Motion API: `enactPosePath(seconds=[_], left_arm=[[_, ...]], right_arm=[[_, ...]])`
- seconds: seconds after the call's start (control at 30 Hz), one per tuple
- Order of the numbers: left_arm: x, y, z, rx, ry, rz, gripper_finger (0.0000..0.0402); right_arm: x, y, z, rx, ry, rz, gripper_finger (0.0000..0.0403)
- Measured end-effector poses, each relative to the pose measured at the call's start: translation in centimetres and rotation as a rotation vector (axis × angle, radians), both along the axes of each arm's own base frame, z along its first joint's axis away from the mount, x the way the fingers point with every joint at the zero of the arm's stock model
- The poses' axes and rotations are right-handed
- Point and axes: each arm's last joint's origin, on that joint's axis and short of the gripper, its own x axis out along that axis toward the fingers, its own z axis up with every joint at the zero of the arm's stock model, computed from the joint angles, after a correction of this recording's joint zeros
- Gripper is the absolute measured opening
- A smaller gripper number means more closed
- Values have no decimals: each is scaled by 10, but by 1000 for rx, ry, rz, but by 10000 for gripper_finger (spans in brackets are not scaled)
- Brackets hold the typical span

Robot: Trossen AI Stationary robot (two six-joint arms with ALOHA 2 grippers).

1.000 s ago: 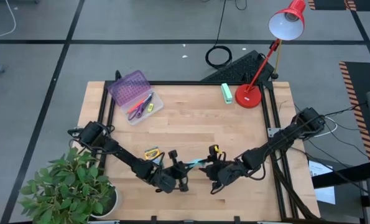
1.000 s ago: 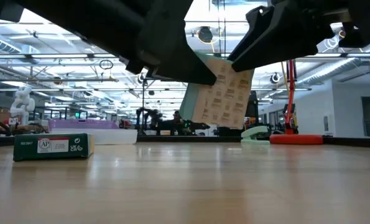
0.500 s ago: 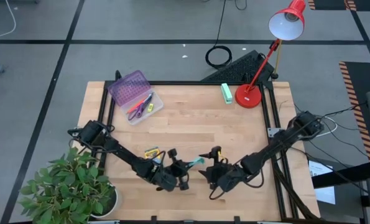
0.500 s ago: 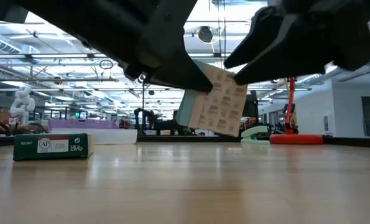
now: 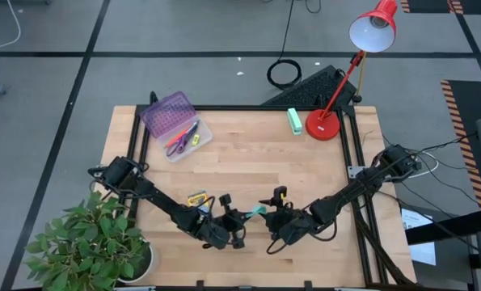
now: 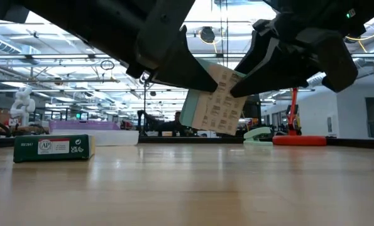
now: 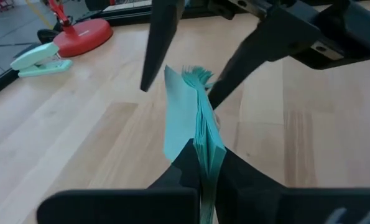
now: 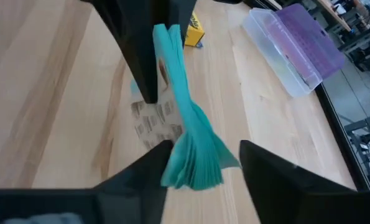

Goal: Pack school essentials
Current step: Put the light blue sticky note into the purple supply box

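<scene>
A big open hall stretches out behind the wooden table (image 5: 248, 162), ceiling lights running off into the distance, and all the action is down at the near edge. The left gripper (image 5: 238, 217) has its fingers pinched tight on the light-blue sticky-note pad (image 5: 255, 211), holding it clear of the wood, tilted, with its printed backing sheet facing the low camera. Right opposite, the right gripper (image 5: 272, 212) has its fingers spread wide, one either side of the pad's fanned-out free end; whether either fingertip touches the paper, I cannot tell. Just beside the left arm lies the yellow-green crayon box (image 5: 196, 198), flat on the table. Up in the far left corner sits the clear pencil case (image 5: 185, 139) with its purple lid (image 5: 167, 112) swung open, and inside it the purple-handled scissors (image 5: 183, 136), something pink-orange beside them, and the tiny yellow eraser (image 5: 196, 139). Over at the far right stands the red desk lamp (image 5: 349, 73), with a mint-green stapler (image 5: 294, 120) just beside its base. A potted plant (image 5: 94, 242) crowds the near left corner.
</scene>
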Motion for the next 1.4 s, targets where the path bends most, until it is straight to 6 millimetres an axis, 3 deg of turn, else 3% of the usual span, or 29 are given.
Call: enactPosePath(seconds=[0.23, 0.5, 0.67, 0.87, 0.97, 1.17, 1.4], left_arm=[[-1, 0, -1, 9, 17, 0, 17], [-4, 2, -6, 36, 69, 1, 10], [-4, 2, -6, 46, 75, 3, 22], [-4, 2, -6, 76, 91, -17, 31], [-4, 2, -7, 64, 103, -37, 61], [-7, 0, -7, 63, 82, 9, 173], [-10, -12, 26, 110, -15, 32, 268]], right_arm=[[-2, 4, 0, -40, 20, 42, 99], [-2, 5, -1, -20, 51, 99, 37], [-2, 6, -1, -23, 60, 120, 9], [-2, 7, -2, 6, 80, 161, 8], [-2, 8, -2, 11, 88, 171, 6], [-5, 5, 3, -1, 93, 154, 5], [-12, -3, 13, 3, 78, 66, 3]])
